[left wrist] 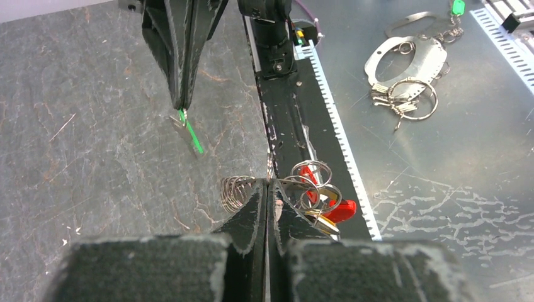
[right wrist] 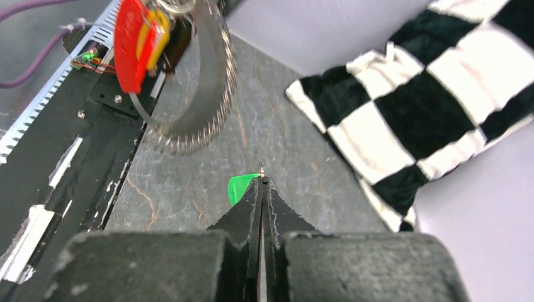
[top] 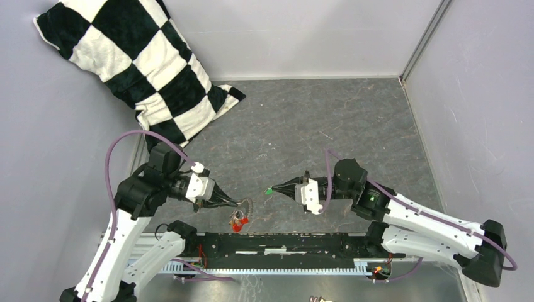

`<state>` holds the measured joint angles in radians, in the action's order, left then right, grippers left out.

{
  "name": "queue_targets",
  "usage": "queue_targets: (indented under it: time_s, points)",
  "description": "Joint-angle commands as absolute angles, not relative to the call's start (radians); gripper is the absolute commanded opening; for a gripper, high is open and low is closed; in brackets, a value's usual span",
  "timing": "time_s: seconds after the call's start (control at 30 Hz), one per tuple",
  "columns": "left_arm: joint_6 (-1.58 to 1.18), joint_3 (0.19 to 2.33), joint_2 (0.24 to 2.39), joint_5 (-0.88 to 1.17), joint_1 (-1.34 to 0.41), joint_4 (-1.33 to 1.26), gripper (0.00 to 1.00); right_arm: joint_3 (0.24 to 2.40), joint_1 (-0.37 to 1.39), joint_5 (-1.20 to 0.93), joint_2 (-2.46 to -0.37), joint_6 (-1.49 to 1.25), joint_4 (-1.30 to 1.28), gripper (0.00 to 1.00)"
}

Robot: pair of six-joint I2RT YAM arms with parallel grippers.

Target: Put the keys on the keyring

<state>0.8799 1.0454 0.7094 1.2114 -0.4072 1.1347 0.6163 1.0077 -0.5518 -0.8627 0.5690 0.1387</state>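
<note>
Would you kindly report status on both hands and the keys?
Left hand shut on keyring. Right hand shut on green key, apart from keyring. Nothing between them.

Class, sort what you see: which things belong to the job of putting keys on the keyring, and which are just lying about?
Part of the job: keyring, pinched by the left gripper; green key, pinched by the right gripper; red key and yellow key hanging from the ring.
Lying about: checkered cloth; handcuffs; spare bunch of rings.
</note>
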Motion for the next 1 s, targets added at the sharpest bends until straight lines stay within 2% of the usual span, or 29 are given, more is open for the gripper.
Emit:
queue_targets:
  time_s: [0.0, 0.3, 0.67, 0.8, 0.97]
  points:
    - [0.809, 1.070, 0.725, 1.281, -0.410, 1.076, 0.02, 0.762, 1.067, -0.548, -0.853, 0.708, 0.027, 0.01]
    - [0.793, 1.067, 0.721, 1.279, -0.410, 1.075, 0.02, 0.906, 1.140, -0.625, -0.923, 0.788, -0.098, 0.01]
    - [0.782, 1.073, 0.725, 1.273, -0.410, 1.075, 0.02, 0.983, 1.188, -0.582, -0.984, 0.819, -0.193, 0.01]
    - [0.832, 1.061, 0.712, 1.232, -0.410, 1.103, 0.02, 0.867, 1.188, -0.446, -0.954, 0.769, -0.171, 0.01]
    - [0.886, 1.068, 0.716, 1.216, -0.410, 1.148, 0.02, 0.584, 1.179, -0.309, -0.907, 0.637, 0.043, 0.00]
